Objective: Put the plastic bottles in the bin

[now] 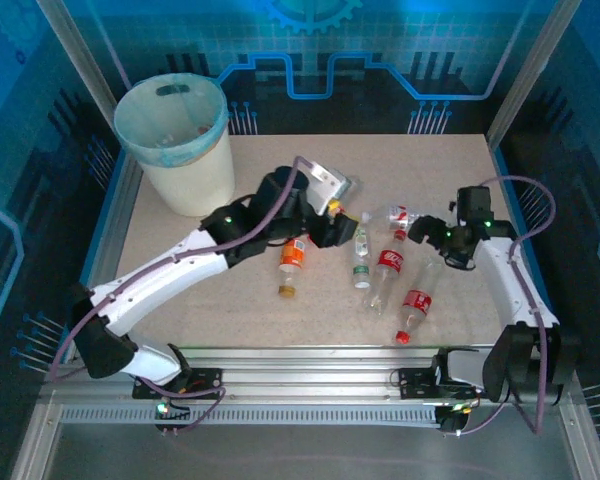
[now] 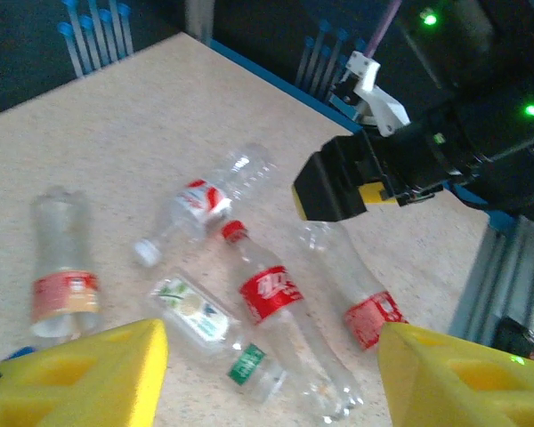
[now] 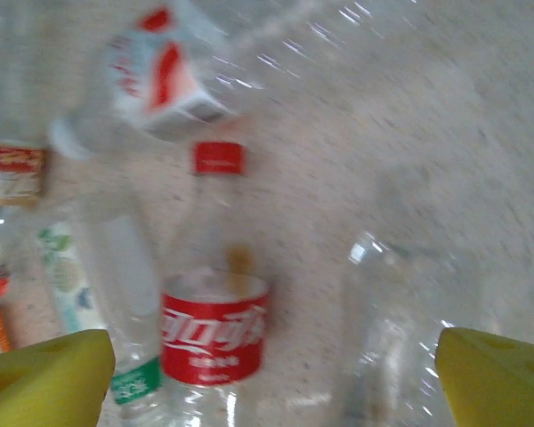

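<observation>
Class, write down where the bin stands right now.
In the top external view, the bin stands at the table's far left corner, on the left arm's side; the orange-labelled bottle, to its right and nearer, is the closest bottle.

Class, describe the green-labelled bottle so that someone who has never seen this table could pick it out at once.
Find the bin at the far left corner of the table, then follow the left arm to its gripper near the middle. The bottle lies just right of that gripper, among other clear bottles. Their labels are red; it alone has a green and white one.
</observation>
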